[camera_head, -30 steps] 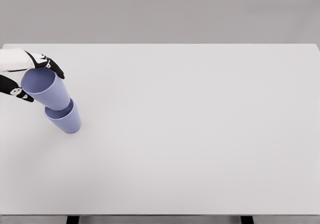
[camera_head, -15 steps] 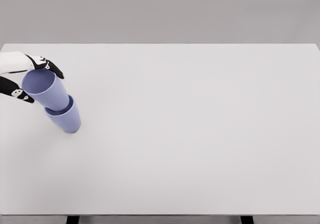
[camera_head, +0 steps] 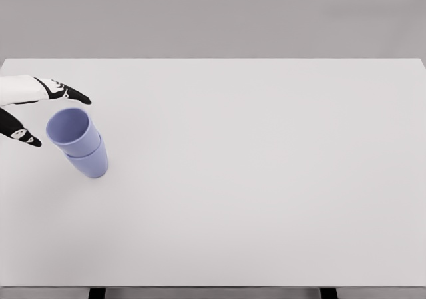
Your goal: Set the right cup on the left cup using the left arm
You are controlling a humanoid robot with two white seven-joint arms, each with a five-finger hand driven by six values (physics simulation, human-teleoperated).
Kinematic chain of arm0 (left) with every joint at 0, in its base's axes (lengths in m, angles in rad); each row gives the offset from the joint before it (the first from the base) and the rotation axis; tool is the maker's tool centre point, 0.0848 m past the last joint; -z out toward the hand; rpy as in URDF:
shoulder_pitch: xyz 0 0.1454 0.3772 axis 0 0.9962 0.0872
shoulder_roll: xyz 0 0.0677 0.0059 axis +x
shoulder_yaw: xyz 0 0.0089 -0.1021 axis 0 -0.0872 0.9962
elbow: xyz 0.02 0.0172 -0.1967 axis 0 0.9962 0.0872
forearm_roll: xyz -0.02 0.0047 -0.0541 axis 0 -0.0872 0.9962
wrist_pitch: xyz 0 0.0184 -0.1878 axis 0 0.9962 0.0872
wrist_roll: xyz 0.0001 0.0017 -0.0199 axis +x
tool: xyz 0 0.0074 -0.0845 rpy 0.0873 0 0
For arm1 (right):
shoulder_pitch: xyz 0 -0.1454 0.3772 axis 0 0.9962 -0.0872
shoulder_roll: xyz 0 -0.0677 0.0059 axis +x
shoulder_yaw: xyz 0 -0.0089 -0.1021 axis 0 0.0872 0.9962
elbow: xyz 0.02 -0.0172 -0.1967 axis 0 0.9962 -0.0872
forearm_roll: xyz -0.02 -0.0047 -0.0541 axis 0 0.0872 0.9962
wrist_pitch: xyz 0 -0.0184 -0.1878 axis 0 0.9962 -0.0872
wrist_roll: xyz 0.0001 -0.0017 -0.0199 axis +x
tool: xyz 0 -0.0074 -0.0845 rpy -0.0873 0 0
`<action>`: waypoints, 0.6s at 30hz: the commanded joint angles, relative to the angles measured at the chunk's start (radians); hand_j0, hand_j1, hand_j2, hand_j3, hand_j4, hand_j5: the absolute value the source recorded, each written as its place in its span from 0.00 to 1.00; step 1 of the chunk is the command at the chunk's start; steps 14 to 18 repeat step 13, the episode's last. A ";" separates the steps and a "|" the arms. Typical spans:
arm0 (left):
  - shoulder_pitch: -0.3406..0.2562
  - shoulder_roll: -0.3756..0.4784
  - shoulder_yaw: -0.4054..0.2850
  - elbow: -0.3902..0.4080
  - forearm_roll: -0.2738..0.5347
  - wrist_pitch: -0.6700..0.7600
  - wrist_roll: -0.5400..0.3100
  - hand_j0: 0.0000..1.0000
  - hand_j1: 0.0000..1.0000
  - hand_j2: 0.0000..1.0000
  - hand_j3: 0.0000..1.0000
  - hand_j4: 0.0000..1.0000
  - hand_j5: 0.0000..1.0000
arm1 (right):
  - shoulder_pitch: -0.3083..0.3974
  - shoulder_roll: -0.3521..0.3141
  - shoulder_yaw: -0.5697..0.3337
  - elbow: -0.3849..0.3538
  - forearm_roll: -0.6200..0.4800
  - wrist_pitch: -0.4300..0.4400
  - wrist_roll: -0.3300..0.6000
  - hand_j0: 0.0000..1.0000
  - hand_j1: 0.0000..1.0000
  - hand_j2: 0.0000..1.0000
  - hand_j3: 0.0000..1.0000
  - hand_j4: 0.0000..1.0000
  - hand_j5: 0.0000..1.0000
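Observation:
Two lilac cups stand nested at the table's left side. The upper cup (camera_head: 71, 130) sits partly inside the lower cup (camera_head: 92, 164), with a good part of its body showing above it. My left hand (camera_head: 50, 116) is just left of the stack, its fingers (camera_head: 70, 92) spread wide and apart from the cups. The thumb (camera_head: 20, 135) points toward the rim without touching it. The right arm is out of view.
A white table (camera_head: 253, 179) fills the view, with its back edge against a grey wall. Its front edge runs along the bottom, where two dark legs (camera_head: 97, 292) show.
The upper cup has dropped from a tilted, half-seated hold down into the lower cup. My left hand let go, opened its fingers and drew back slightly to the left.

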 commanded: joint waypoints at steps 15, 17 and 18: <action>-0.120 -0.160 -0.006 -0.230 0.194 0.003 0.000 1.00 1.00 1.00 1.00 1.00 1.00 | 0.000 0.000 -0.001 0.000 0.000 0.000 0.000 1.00 1.00 1.00 1.00 1.00 1.00; -0.120 -0.160 -0.006 -0.230 0.194 0.003 0.000 1.00 1.00 1.00 1.00 1.00 1.00 | 0.000 0.000 -0.001 0.000 0.000 0.000 0.000 1.00 1.00 1.00 1.00 1.00 1.00; -0.120 -0.160 -0.006 -0.230 0.194 0.003 0.000 1.00 1.00 1.00 1.00 1.00 1.00 | 0.000 0.000 -0.001 0.000 0.000 0.000 0.000 1.00 1.00 1.00 1.00 1.00 1.00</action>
